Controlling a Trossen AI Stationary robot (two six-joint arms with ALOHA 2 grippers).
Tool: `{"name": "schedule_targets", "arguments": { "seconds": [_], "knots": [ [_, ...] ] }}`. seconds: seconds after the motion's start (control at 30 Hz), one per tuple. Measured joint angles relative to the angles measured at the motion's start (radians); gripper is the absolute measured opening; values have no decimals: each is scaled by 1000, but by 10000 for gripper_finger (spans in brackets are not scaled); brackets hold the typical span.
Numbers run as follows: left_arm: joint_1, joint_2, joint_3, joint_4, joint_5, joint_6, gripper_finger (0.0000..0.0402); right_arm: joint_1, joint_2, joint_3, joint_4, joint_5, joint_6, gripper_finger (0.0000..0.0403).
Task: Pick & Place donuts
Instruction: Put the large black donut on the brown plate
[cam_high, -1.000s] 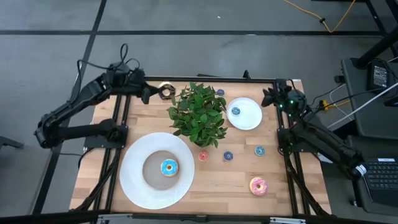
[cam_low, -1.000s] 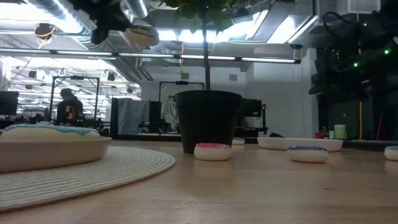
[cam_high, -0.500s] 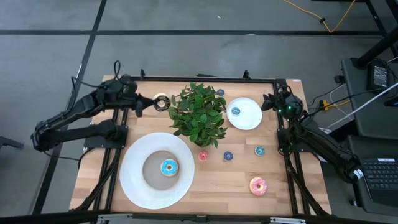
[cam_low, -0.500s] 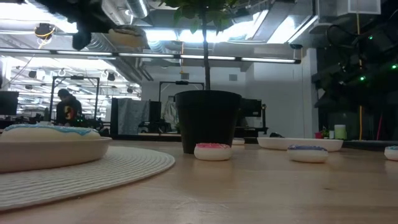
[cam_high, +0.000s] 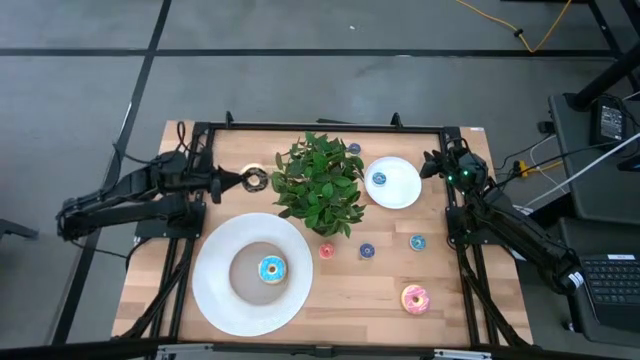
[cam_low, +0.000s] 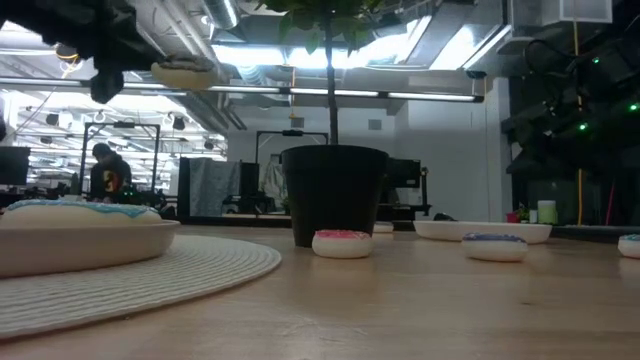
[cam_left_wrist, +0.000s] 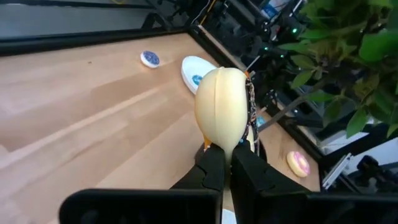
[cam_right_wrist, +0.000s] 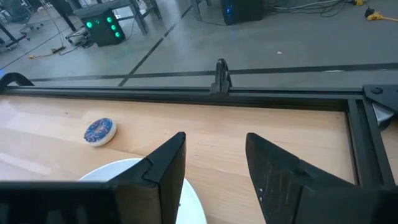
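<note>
Counting eight donuts (cam_high: 415, 298), two plates (cam_high: 215, 270), one plant (cam_high: 318, 183).

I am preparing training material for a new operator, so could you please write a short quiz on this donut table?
1. True or false: the left pincer is shut on the chocolate-brown toy donut, held above the table.
2. Which toy lies in the large round white plate? A pink-frosted donut; B light-blue-frosted donut; C nothing.
3. Fill in: the pink-frosted toy donut lies on the bare wood near the table's ____ arm side.

Key: 1 true; 2 B; 3 right. The right pincer is open beside the small round white plate.
</note>
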Motion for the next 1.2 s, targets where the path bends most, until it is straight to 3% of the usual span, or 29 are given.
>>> {"name": "schedule_targets", "arguments": {
  "seconds": [0.5, 0.77, 0.93, 1.2],
  "knots": [
    [-108, -103, -264, 223, -11, -174, 3, 0, 0, 1, 0, 0, -2, 168],
    [-186, -105, -284, 199, -53, -324, 3, 0, 0, 1, 0, 0, -2, 168],
    [-265, -105, -284, 86, -51, -420, 3, 0, 0, 1, 0, 0, -2, 168],
    [-394, -104, -284, 2, -11, -438, 3, 0, 0, 1, 0, 0, -2, 168]
  ]
}}
